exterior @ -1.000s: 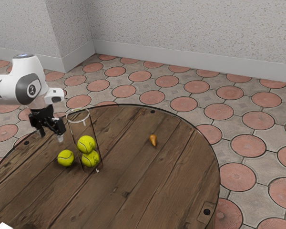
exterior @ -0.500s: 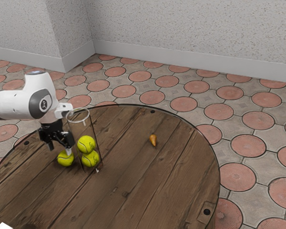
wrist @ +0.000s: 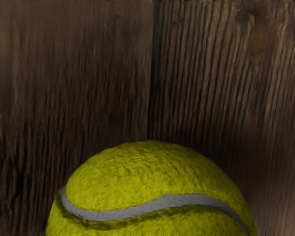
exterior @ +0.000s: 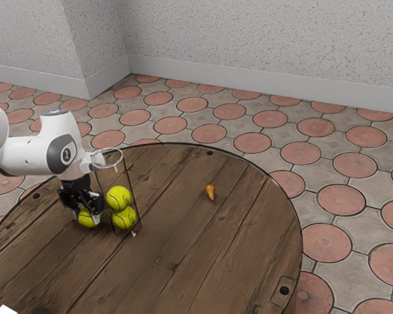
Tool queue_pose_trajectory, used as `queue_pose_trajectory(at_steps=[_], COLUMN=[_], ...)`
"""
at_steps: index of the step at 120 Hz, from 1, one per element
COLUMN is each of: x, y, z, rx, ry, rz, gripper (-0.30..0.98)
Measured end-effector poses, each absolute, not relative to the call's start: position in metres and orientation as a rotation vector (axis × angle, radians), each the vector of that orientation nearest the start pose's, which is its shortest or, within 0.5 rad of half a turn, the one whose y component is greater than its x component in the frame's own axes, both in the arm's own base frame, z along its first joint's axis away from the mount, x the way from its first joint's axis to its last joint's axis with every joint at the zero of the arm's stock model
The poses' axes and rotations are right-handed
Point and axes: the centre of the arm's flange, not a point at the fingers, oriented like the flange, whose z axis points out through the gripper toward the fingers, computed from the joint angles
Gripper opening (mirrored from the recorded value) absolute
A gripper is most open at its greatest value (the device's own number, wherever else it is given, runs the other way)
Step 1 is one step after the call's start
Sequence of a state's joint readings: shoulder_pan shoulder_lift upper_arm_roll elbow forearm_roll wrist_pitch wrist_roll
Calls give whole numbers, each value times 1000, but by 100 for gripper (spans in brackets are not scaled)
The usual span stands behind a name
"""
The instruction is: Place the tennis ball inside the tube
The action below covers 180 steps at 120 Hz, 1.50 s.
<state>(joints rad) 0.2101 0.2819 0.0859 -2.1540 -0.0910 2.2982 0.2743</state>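
In the exterior view my gripper (exterior: 86,214) is low at the loose tennis ball (exterior: 86,218), partly covering it; whether it grips the ball is unclear. That ball is at the tabletop, left of the clear tube (exterior: 132,190). The tube stands upright with an open rim and holds two yellow-green balls, an upper one (exterior: 118,197) and a lower one (exterior: 124,218). In the wrist view the loose ball (wrist: 152,172), with its grey seam, lies just under my hand against dark wood.
The round wooden table (exterior: 183,261) carries a small orange, pear-shaped thing (exterior: 211,191) beyond the tube, toward the exterior view's right. A white corner of something (exterior: 5,310) shows at the lower left. The tube's rim stands close beside my hand.
My hand has moved toward the exterior view's right and then down around the loose ball, turning a little. The tube and the two balls in it have kept their places.
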Motion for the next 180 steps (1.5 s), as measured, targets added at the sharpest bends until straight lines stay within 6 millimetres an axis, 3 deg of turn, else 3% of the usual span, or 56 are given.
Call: queue_pose_trajectory(at_steps=[18, 28, 58, 96, 122, 136, 152, 180], x=[529, 529, 521, 490, 475, 481, 491, 515], y=[159, 160, 158, 147, 127, 104, 88, 64], z=[259, 272, 352, 448, 506, 535, 545, 537], rx=[-3204, -3202, -3201, -3214, -3220, -3215, -3218, -3223], ry=[-139, -140, -140, -125, -64, 19, 81, 173], rz=[181, 156, 66, 22, -18, -27, 7, 76], gripper=[38, 35, 26, 21, 28, 30, 31, 31])
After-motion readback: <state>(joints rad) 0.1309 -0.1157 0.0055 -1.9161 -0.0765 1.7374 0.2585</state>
